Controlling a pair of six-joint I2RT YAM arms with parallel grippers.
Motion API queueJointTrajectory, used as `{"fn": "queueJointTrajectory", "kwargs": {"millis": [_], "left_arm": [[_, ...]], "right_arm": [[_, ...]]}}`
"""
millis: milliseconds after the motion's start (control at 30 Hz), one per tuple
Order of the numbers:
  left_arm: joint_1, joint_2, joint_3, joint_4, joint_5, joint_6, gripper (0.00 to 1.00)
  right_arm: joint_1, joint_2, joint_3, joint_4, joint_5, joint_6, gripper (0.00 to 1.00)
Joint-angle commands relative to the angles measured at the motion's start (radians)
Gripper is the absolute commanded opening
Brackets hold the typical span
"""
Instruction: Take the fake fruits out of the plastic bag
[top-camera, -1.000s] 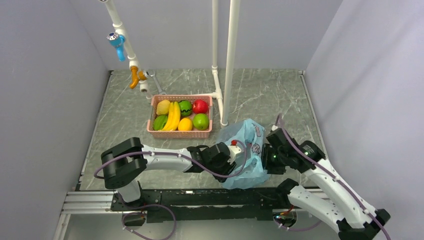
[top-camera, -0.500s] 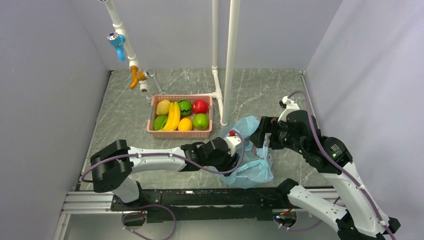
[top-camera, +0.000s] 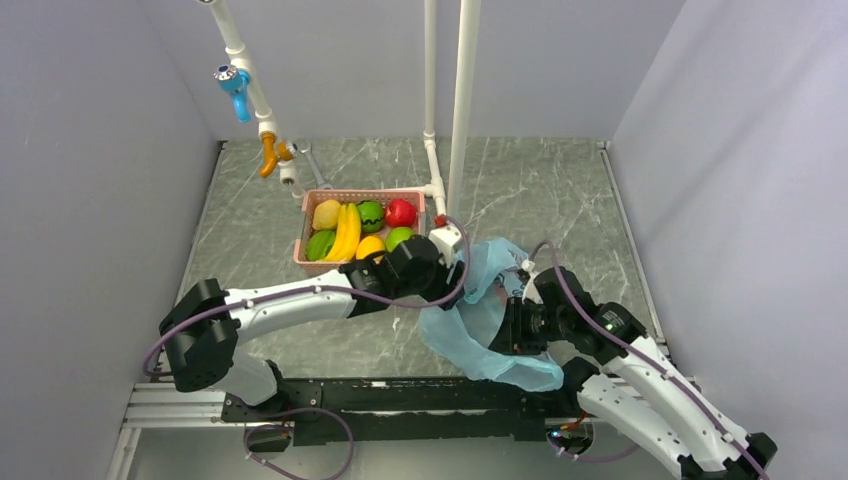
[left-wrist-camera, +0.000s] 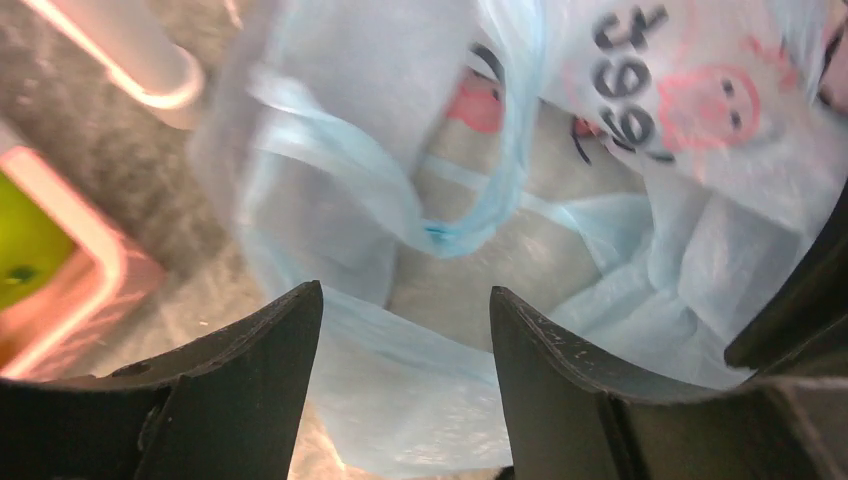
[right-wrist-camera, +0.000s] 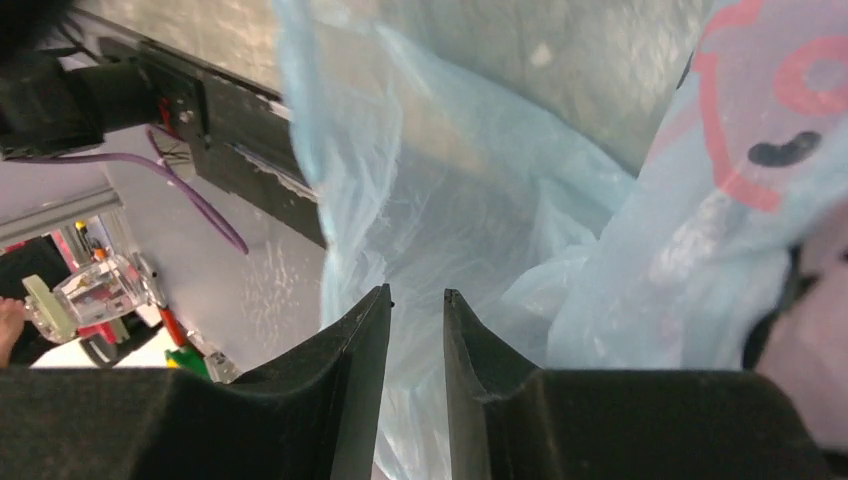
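Observation:
The light-blue plastic bag is spread open below my two grippers, and its lower end reaches over the front rail. My left gripper is at the bag's upper end by the basket. In the left wrist view it is open, with the bag's handles and film in front of it. My right gripper is at the bag's middle. In the right wrist view it stands nearly closed, with the bag's film running into the narrow gap. No fruit shows in the bag. The grapes are not visible.
A pink lattice basket behind my left arm holds a yellow pear, bananas, a watermelon, a red apple, an orange and a green apple. A white pipe stand rises beside it. Walls close both sides.
My left gripper moved back toward the basket. My right arm came down and nearer with the bag. The bag went from a bunched heap to a spread bag with its mouth open.

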Motion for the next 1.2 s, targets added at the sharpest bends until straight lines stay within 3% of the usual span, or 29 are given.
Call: {"fn": "queueJointTrajectory", "kwargs": {"millis": [0, 200, 367, 467, 633, 900, 1067, 1167], "left_arm": [[0.054, -0.033, 0.063, -0.027, 0.009, 0.011, 0.68], [0.058, -0.104, 0.121, -0.071, 0.054, 0.017, 0.74], [0.055, -0.008, 0.212, -0.131, 0.138, 0.029, 0.78], [0.036, 0.082, 0.268, -0.178, 0.086, 0.046, 0.86], [0.020, 0.098, 0.287, -0.206, -0.028, 0.060, 0.87], [0.019, -0.040, 0.200, -0.167, -0.082, 0.072, 0.86], [0.026, 0.010, 0.233, -0.225, -0.142, 0.086, 0.90], [0.050, 0.064, 0.248, -0.189, -0.100, 0.099, 0.91]], "right_arm": [[0.003, 0.068, -0.073, 0.033, -0.027, 0.085, 0.29], [0.004, 0.174, -0.217, 0.230, 0.011, 0.145, 0.28], [0.005, 0.110, -0.248, 0.306, 0.105, 0.142, 0.29], [0.005, 0.032, -0.226, 0.296, 0.111, 0.136, 0.33], [0.005, -0.083, -0.149, 0.246, 0.153, 0.110, 0.49], [0.005, -0.043, -0.074, 0.345, 0.306, 0.091, 0.49], [0.004, -0.020, -0.023, 0.367, 0.440, 0.056, 0.51], [0.004, -0.019, -0.003, 0.346, 0.484, 0.060, 0.51]]}}
